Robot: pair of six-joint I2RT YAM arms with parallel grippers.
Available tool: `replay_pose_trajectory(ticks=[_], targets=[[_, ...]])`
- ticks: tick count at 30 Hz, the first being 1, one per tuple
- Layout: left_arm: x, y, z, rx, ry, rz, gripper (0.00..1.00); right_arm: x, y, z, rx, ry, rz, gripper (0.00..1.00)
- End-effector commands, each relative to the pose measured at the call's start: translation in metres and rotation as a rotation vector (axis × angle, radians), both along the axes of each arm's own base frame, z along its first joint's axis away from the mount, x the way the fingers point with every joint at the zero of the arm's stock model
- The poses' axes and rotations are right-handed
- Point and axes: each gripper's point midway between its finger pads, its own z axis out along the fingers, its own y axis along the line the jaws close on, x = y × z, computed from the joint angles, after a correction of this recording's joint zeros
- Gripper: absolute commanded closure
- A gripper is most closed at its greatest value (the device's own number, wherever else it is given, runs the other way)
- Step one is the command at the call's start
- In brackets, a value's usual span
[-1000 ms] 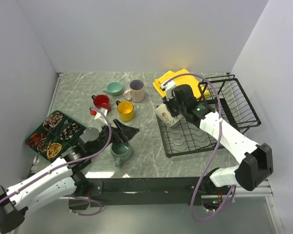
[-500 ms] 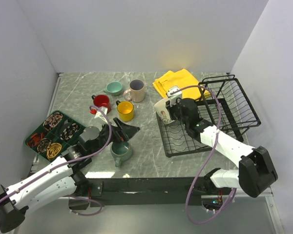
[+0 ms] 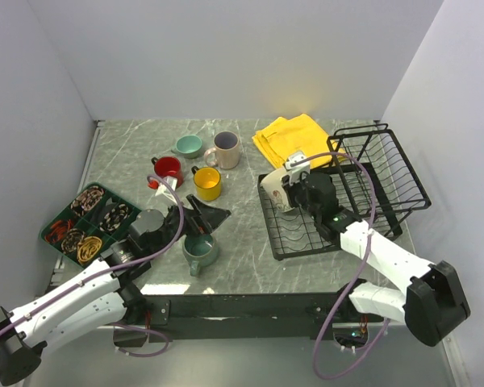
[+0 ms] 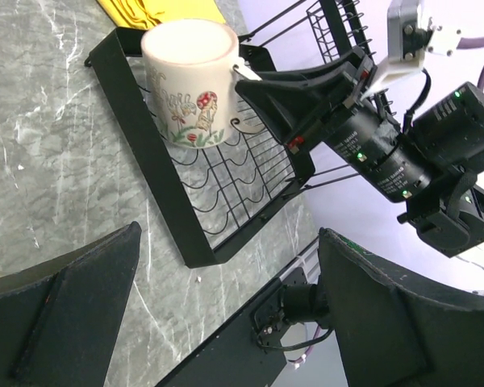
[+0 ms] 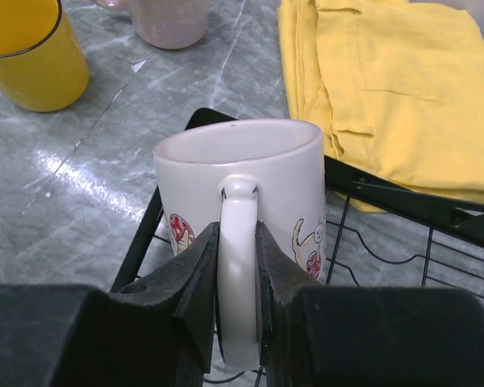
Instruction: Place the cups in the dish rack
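Note:
A cream cup with red pictures (image 3: 271,190) (image 4: 189,89) (image 5: 262,165) is upright with its open mouth up, over the far left corner of the black dish rack (image 3: 343,211) (image 4: 157,189) (image 5: 407,205). My right gripper (image 3: 285,188) (image 5: 238,270) is shut on its handle. The red cup (image 3: 168,169), yellow cup (image 3: 207,183) (image 5: 24,52), beige-pink cup (image 3: 224,149) (image 5: 171,18) and small teal cup (image 3: 188,145) stand on the table. My left gripper (image 3: 202,219) (image 4: 226,314) is open and holds nothing, just above the grey-teal cup (image 3: 200,251).
A folded yellow cloth (image 3: 294,137) (image 5: 387,81) lies behind the rack's left part. A dark green compartment tray (image 3: 85,222) sits at the left edge. The rack's raised wire basket (image 3: 383,165) stands at the right.
The right arm has swung round and the cream cup has gone from tilted to upright over the rack's far left corner. The left arm has not moved.

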Motion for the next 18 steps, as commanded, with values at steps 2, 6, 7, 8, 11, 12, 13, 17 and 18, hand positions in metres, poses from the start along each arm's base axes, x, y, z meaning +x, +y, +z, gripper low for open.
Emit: replay_pose_trajectory(ticks=[2,6,7,8,11,12,13,17,18], targets=[[-0.001,-0.001,0.023,-0.048,-0.046,-0.007,0.04,-0.006,-0.006,0.013,0.026,-0.050,-0.008,0.77],[-0.002,0.001,0.025,-0.049,-0.052,-0.004,0.04,-0.015,-0.010,-0.002,0.013,-0.007,-0.004,0.71],[-0.002,0.001,0.024,-0.048,-0.051,-0.004,0.04,-0.016,-0.010,-0.003,0.012,0.001,-0.003,0.71],[-0.002,0.001,0.024,-0.049,-0.050,-0.003,0.04,-0.018,-0.011,-0.006,0.007,0.017,-0.003,0.70],[-0.002,0.002,0.025,-0.048,-0.051,-0.001,0.04,-0.021,-0.011,-0.014,-0.002,0.059,0.000,0.68],[-0.003,0.003,0.024,-0.048,-0.051,-0.003,0.03,-0.022,-0.011,-0.015,-0.003,0.065,-0.003,0.67],[-0.003,0.002,0.024,-0.047,-0.050,-0.003,0.03,-0.023,-0.011,-0.016,0.001,0.070,-0.001,0.67],[-0.004,0.004,0.023,-0.048,-0.051,0.000,0.04,-0.025,-0.014,-0.017,0.002,0.069,-0.010,0.71],[-0.004,0.004,0.024,-0.049,-0.052,0.000,0.04,-0.025,-0.015,-0.017,-0.001,0.069,-0.012,0.71]])
